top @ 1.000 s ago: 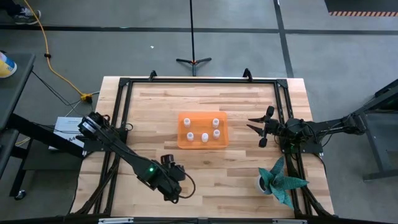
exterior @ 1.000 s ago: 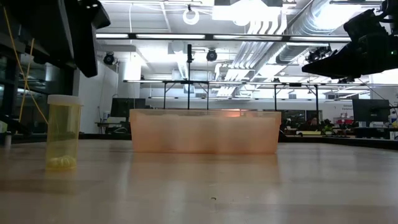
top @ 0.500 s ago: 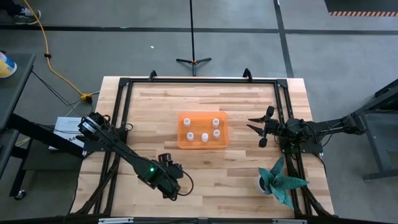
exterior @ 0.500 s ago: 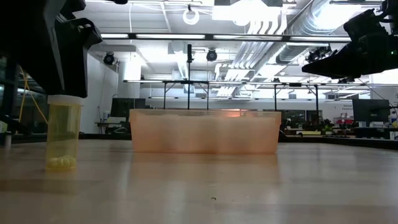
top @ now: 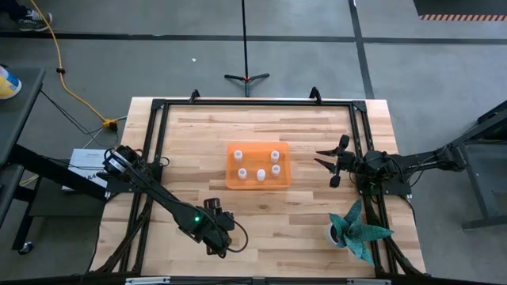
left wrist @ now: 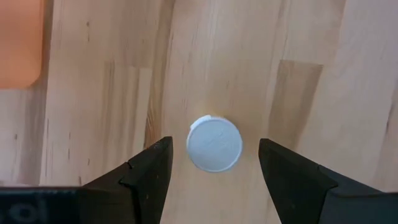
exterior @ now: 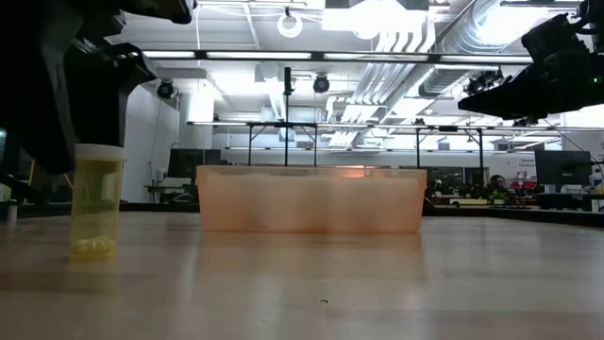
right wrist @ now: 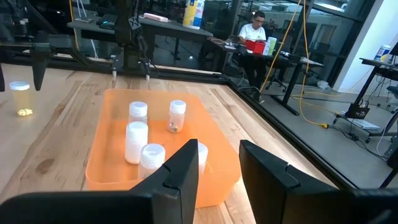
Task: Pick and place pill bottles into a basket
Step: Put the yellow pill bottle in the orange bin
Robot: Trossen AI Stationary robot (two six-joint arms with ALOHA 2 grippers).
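A yellowish translucent pill bottle (exterior: pixel 96 203) with a pale cap (left wrist: pixel 214 143) stands upright on its base on the wooden table, near the front left. My left gripper (left wrist: pixel 214 165) is open above it, pointing down, with a finger on each side of the cap and a gap between each finger and the cap. The orange basket (top: pixel 235 176) sits at the table's middle with several white pill bottles (right wrist: pixel 137 142) standing in it. My right gripper (top: pixel 321 158) is open and empty, held above the table to the right of the basket.
A teal leafy plant-like object (top: pixel 358 229) lies at the front right corner. A black frame (top: pixel 253 104) runs around the table's edges. Bare wood lies between the lone bottle and the basket (exterior: pixel 311 200). A person sits at a desk in the room beyond (right wrist: pixel 252 28).
My left gripper has come down over the lone pill bottle, so that its fingers now stand beside the cap. It stays open. The bottle has not moved.
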